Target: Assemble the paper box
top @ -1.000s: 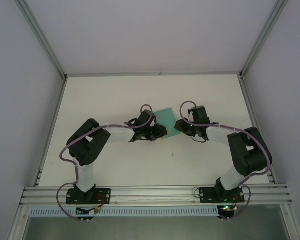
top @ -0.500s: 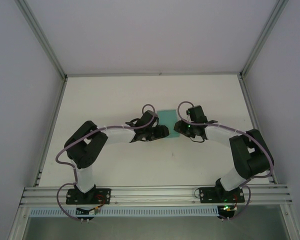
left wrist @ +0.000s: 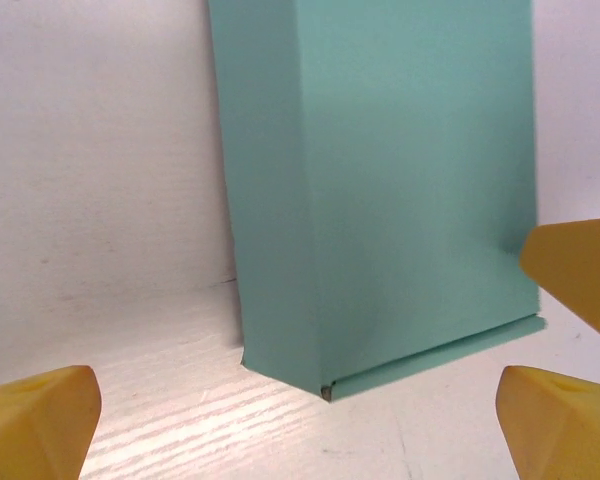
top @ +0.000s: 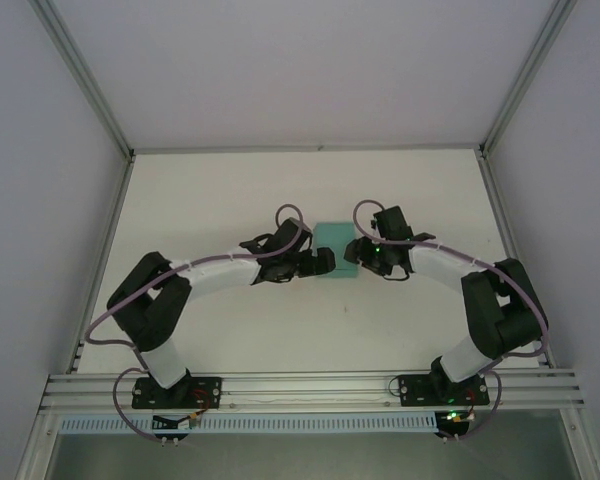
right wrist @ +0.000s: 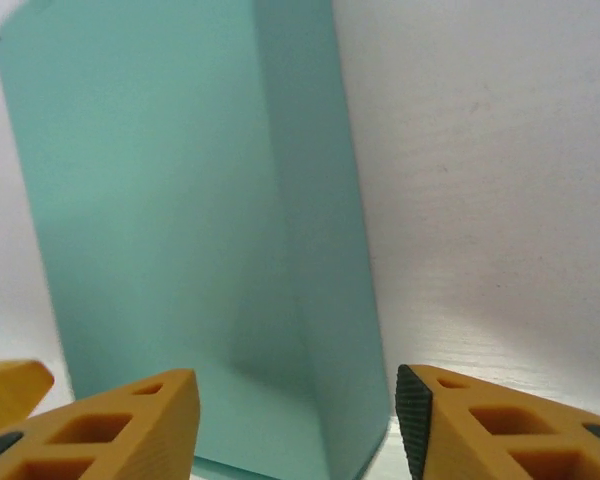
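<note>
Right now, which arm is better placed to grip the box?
Left. The left claw is wide open and the near end of the box fits inside its gap. The right claw is open narrower than the box and lines up with one edge, so it would likely need shifting first.

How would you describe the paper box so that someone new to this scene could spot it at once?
On the white table, look midway between the left gripper and the right gripper, which face each other. The paper box sits there, a small folded rectangular carton. It is the sole teal-green thing among white surfaces and black-and-white arms.
</note>
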